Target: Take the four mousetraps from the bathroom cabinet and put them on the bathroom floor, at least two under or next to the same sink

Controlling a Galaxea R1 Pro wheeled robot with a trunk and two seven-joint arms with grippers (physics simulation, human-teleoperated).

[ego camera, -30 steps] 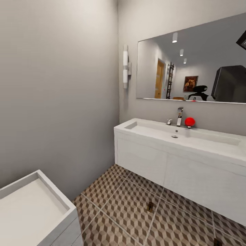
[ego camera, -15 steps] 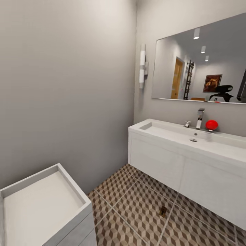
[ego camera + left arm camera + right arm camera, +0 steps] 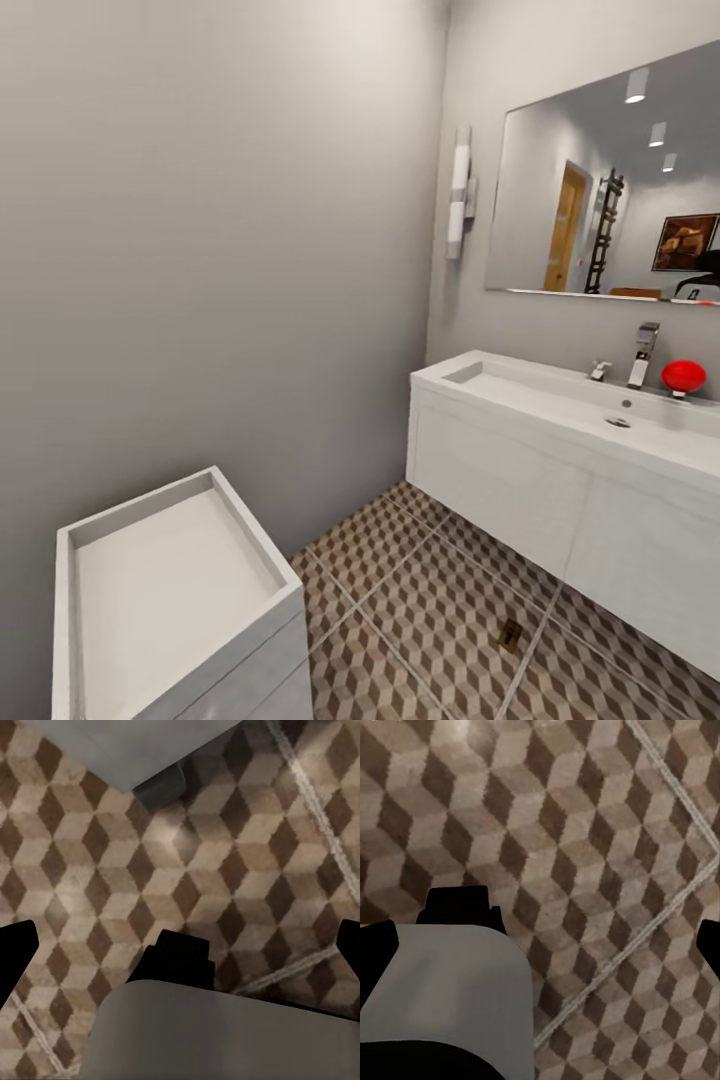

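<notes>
**Camera swing to the left: status and consequence**

Rotation of the head view is the only change. Across the last 1 s the whole picture has slid rightward, so the camera has turned left. The fixtures themselves have not moved.

1. Landmark. The long white sink unit (image 3: pixel 560 480) now sits further toward the right edge of the head view. Its tap (image 3: pixel 643 352) and a red round object (image 3: pixel 684 375) stand on its back ledge, and the mirror (image 3: pixel 610 200) hangs above it.
2. Task item. 1 small dark-and-tan piece, judged to be a mousetrap (image 3: pixel 510 635), lies flat on the bathroom floor (image 3: pixel 400 590) just in front of the sink unit, close to its base. It is too small to confirm the wire or the red spot.
3. Other fixture. A smaller white drawer cabinet (image 3: pixel 170 590) stands well apart from the sink unit, against the side wall.
4. Left claw (image 3: pixel 180 949). The fingers are spread wide over bare tile and grip nothing.
5. Right claw (image 3: pixel 540 941). It is likewise spread and empty above the tile.

Meaning for the task: with both claws unloaded, the turn reads as a move away from the sink unit, probably toward the cabinet for another mousetrap. At least 1 placement beside the sink appears done, but the total cannot be judged.
</notes>
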